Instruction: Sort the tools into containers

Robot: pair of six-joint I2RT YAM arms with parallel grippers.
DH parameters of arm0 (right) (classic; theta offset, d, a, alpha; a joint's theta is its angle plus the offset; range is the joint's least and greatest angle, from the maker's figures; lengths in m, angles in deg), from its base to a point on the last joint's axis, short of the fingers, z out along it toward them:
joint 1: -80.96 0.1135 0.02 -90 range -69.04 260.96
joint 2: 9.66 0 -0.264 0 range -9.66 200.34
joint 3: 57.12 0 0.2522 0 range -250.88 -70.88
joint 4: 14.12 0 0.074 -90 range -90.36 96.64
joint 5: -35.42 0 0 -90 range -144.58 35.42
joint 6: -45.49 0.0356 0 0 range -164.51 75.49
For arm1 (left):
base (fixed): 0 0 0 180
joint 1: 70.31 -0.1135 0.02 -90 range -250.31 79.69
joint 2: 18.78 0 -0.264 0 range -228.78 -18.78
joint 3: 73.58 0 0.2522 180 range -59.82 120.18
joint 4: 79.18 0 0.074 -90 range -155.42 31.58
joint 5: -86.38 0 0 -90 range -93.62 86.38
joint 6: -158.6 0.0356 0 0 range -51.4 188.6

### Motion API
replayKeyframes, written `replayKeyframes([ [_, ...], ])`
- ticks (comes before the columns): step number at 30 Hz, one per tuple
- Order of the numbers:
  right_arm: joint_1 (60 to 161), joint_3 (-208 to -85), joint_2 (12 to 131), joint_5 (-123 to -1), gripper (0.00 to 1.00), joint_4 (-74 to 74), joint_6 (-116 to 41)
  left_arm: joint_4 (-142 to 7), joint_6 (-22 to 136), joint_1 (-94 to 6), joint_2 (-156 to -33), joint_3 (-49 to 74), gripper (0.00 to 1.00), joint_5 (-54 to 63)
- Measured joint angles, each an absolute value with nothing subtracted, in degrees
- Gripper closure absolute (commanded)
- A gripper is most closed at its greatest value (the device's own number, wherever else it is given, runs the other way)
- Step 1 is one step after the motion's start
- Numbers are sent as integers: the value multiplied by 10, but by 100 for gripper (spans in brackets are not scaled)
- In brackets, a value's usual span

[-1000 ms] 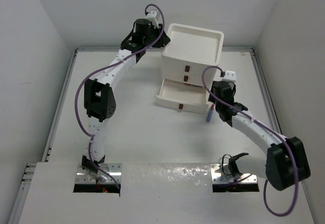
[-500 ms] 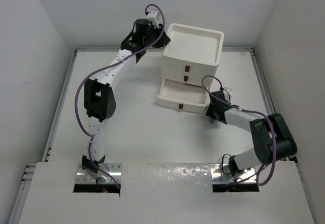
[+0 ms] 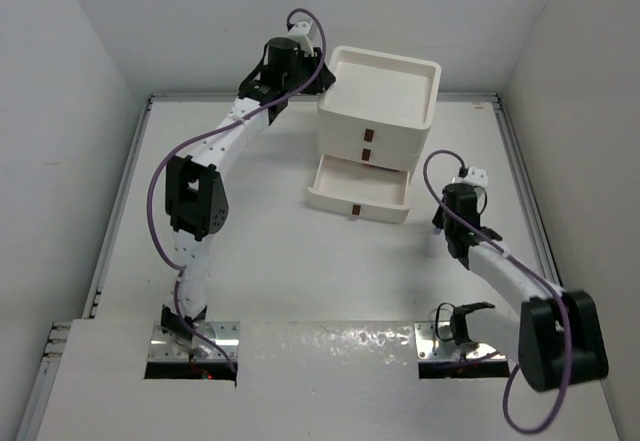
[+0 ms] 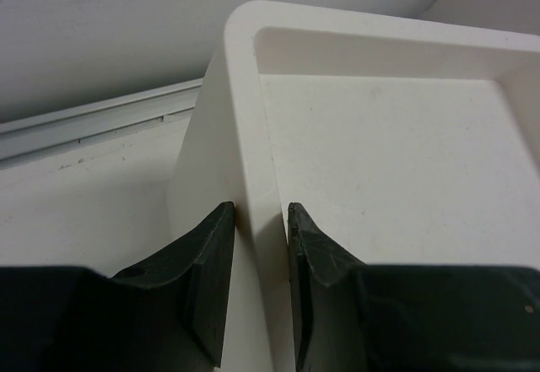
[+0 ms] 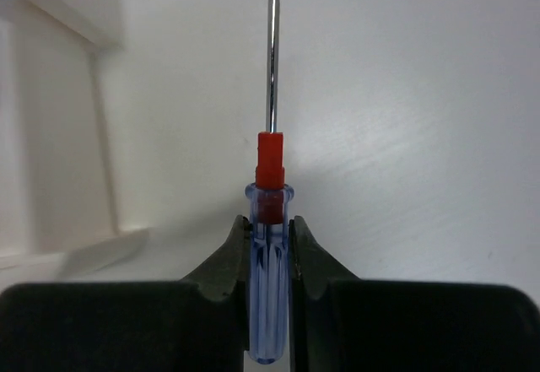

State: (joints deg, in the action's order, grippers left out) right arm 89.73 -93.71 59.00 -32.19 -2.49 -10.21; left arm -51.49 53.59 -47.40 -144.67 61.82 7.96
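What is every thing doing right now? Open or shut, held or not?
White plastic drawer unit: standing upright, gripped at its top rim.
Top drawer: shut.
Middle drawer: shut.
Bottom drawer: pulled open.
Blue-handled screwdriver with red collar: gripped by its handle, metal shaft pointing away.
Left tool: shut on the drawer unit's rim.
Right tool: shut on the screwdriver's handle.

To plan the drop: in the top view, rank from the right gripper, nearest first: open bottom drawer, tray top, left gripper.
1. Open bottom drawer, left of the right gripper holding the screwdriver.
2. Tray top, behind the drawer.
3. Left gripper, clamped on the tray's left rim.
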Motion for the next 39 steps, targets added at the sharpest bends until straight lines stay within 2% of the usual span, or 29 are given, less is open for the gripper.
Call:
replayKeyframes([
  [3, 903, -946, 497, -361, 100, -81, -205, -517, 536, -474, -1446, 616, 100, 80],
  [6, 953, -1003, 491, -417, 100, -115, -314, -517, 537, -474, -1446, 616, 100, 80],
  [9, 1052, -1097, 569, -464, 100, -111, -467, -518, 539, -474, -1446, 615, 100, 77],
  [12, 1133, -1202, 699, -485, 92, -73, -602, -521, 542, -472, -1443, 611, 100, 73],
  [18, 1171, -1277, 841, -436, 92, 12, -759, -521, 552, -469, -1440, 608, 100, 60],
  [19, 1171, -1278, 846, -426, 87, 19, -777, -521, 553, -468, -1440, 608, 100, 58],
  [20, 1171, -1278, 850, -414, 75, 24, -796, -521, 553, -468, -1440, 608, 100, 57],
  [22, 1169, -1278, 851, -395, 36, 32, -821, -521, 553, -468, -1440, 608, 100, 56],
  [26, 1167, -1289, 849, -372, 22, 41, -839, -521, 555, -468, -1440, 608, 100, 56],
  [28, 1167, -1295, 844, -362, 22, 43, -821, -521, 556, -468, -1440, 608, 100, 56],
  [29, 1168, -1297, 838, -358, 26, 45, -805, -521, 557, -468, -1440, 608, 100, 56],
  [31, 1169, -1301, 818, -353, 45, 49, -746, -521, 557, -468, -1440, 608, 100, 56],
  [32, 1170, -1301, 798, -354, 73, 48, -685, -521, 557, -468, -1440, 608, 100, 56],
  [34, 1172, -1289, 755, -359, 95, 29, -574, -521, 556, -468, -1440, 608, 100, 56],
  [35, 1174, -1266, 727, -361, 100, 0, -514, -522, 557, -468, -1440, 608, 100, 56],
  [39, 1196, -1118, 630, -343, 100, -119, -279, -521, 557, -468, -1440, 608, 100, 56],
])
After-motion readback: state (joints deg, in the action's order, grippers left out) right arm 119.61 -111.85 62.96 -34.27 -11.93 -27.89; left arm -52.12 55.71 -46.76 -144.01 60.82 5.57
